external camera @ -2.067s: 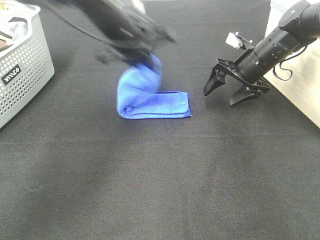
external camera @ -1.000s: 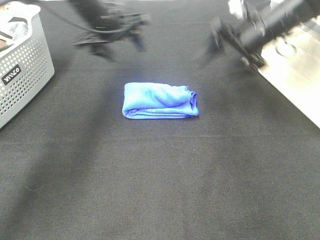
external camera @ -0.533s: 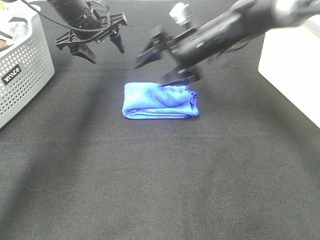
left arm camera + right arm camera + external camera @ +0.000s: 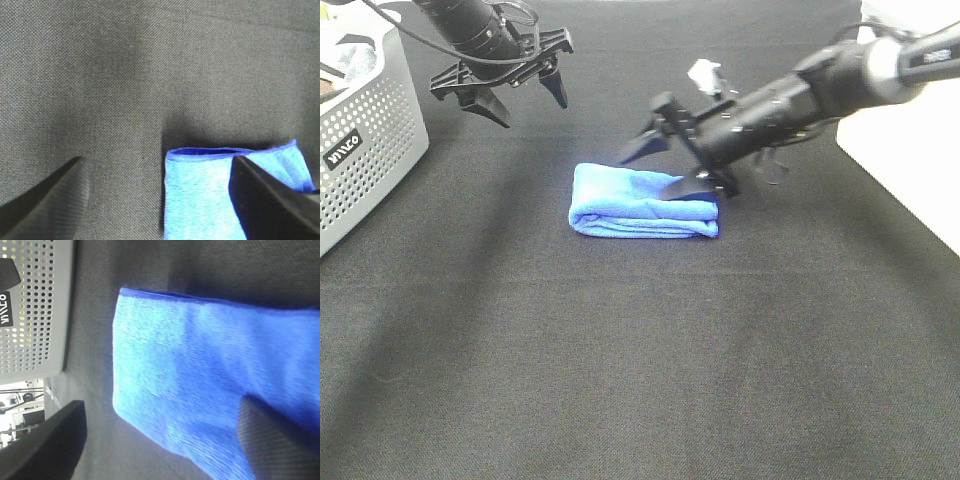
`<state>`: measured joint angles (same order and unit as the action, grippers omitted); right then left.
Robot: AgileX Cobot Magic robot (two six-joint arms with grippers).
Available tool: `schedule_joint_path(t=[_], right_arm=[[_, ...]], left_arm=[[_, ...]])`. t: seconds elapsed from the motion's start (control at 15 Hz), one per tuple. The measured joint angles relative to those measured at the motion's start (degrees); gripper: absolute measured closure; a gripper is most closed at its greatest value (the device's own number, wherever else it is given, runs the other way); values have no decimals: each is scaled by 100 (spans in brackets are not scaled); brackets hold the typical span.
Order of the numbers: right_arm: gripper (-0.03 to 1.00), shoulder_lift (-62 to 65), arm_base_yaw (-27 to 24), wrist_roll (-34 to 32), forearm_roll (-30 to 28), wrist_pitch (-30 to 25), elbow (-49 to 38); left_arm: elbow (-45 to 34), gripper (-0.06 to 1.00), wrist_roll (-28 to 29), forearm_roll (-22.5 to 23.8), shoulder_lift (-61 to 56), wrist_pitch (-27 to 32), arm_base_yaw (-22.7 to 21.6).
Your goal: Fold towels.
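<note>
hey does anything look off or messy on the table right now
Nothing stands out. The royal-blue fuzzy microfibre towel lies folded in a compact rectangle on the black table, edges roughly aligned. The open right gripper is at its right end; the open left gripper hovers apart.

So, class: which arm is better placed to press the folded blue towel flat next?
Probably the right. Its open pincer sits over the towel, one finger on its right end, while the left pincer hangs open, away near the basket.

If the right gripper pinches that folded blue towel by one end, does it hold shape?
Probably not. The towel is soft fuzzy cloth in loose stacked layers, so it would likely droop and unfold. It looks light. The right gripper, open, might catch only the top layer.
</note>
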<state>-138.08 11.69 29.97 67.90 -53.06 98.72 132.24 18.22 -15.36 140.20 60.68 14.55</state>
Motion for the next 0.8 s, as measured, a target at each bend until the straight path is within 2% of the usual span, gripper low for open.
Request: schedule_joint_path(t=[0.2, 0.33, 0.47, 0.8], right_arm=[[19, 0, -97, 17, -172, -401, 17], [19, 0, -183, -46, -556, -493, 17], [19, 40, -298, -212, -1003, -636, 29], [19, 905, -372, -619, -2034, -779, 29]], left_arm=[[0, 21, 0, 6, 0, 11, 0], [0, 21, -52, 6, 0, 178, 0], [0, 21, -453, 115, -80, 481, 0], [6, 21, -613, 212, -728, 814, 0]])
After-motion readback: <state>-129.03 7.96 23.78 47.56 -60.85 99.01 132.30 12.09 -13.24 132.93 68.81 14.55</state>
